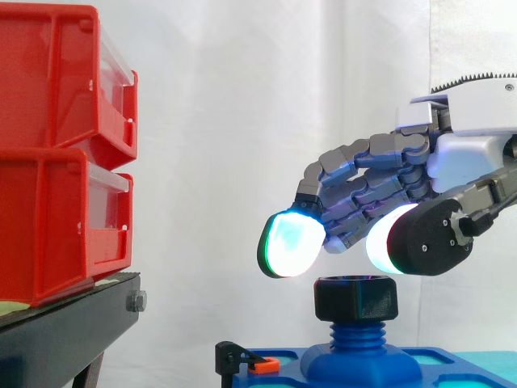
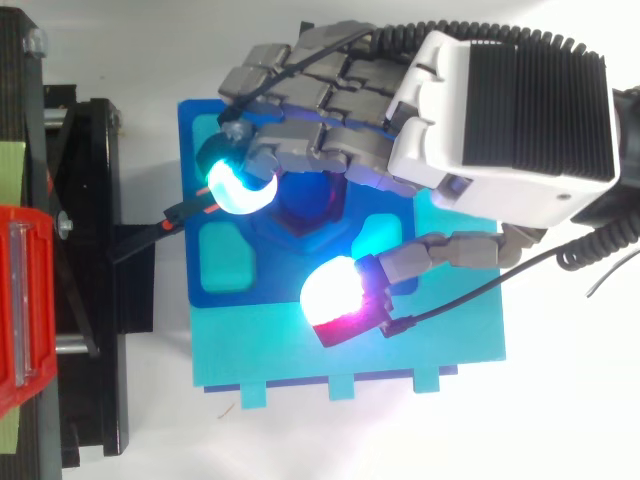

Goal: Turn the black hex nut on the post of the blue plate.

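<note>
A black hex nut (image 1: 356, 297) sits at the top of a threaded blue post (image 1: 355, 333) that rises from the blue plate (image 1: 436, 364). My hand (image 1: 380, 194) hovers just above the nut, coming in from the right, with its fingers loosely bent and spread. Its glowing fingertips (image 1: 288, 242) hang a little above the nut and touch nothing. From above, the hand (image 2: 470, 110) covers only an edge of the nut (image 2: 305, 205), and the thumb pad (image 2: 335, 295) lies over the plate (image 2: 230, 330) beside the post.
Two red bins (image 1: 65, 153) are stacked on a black stand (image 1: 65, 331) at the left. A small black and orange clip (image 1: 242, 362) is fixed at the plate's left edge. A white curtain hangs behind.
</note>
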Robot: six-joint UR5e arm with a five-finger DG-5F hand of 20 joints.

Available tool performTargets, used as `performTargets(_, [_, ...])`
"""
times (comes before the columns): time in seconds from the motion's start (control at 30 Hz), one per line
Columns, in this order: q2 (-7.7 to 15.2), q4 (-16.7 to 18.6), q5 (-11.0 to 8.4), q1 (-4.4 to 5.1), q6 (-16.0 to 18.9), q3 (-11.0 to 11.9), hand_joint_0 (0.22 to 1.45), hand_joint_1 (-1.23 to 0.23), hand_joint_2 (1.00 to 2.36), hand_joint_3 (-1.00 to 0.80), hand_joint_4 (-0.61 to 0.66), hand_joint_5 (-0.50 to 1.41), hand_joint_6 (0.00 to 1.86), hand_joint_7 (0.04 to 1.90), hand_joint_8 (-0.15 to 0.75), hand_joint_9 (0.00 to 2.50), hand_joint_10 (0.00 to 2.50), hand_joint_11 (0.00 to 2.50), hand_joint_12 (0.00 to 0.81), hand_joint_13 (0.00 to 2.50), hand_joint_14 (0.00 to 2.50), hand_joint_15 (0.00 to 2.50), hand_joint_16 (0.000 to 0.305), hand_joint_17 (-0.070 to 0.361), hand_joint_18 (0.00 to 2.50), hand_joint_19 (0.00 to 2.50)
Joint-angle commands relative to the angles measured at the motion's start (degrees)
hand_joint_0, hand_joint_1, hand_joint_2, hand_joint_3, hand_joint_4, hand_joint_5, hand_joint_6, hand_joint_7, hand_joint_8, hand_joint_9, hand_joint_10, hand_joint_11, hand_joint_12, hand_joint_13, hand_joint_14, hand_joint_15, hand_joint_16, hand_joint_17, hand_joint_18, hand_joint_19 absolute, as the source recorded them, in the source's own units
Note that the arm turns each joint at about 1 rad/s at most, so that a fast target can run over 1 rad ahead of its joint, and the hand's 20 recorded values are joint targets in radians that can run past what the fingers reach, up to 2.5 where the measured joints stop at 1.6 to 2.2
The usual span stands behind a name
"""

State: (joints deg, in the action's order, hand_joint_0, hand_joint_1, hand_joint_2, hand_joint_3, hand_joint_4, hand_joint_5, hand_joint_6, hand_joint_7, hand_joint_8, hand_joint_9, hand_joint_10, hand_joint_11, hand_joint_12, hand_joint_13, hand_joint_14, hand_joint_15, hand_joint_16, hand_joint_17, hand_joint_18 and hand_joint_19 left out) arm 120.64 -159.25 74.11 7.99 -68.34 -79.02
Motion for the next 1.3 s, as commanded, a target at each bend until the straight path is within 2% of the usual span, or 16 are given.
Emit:
performTargets(0.0, [0.03, 0.08, -0.11, 0.01, -0.04, -0.08, 0.43, -0.62, 1.00, -0.50, 0.18, -0.23, 0.50, 0.82, 0.262, 0.25, 0.00, 0.11, 0.371, 0.28, 0.01, 0.13, 0.060, 0.135, 0.23, 0.48])
performTargets(0.73, [-0.05, 0.61, -1.25, 0.09, -0.04, -0.08, 0.43, -0.58, 1.00, -0.50, 0.19, -0.23, 0.50, 0.82, 0.264, 0.25, 0.00, 0.11, 0.367, 0.29, 0.01, 0.13, 0.060, 0.135, 0.24, 0.49])
performTargets(1.27, [0.03, 2.10, -1.16, 0.18, 0.05, -0.08, 0.44, -0.58, 1.00, -0.50, 0.19, -0.23, 0.50, 0.82, 0.261, 0.25, 0.00, 0.11, 0.367, 0.30, 0.01, 0.13, 0.060, 0.134, 0.25, 0.49])
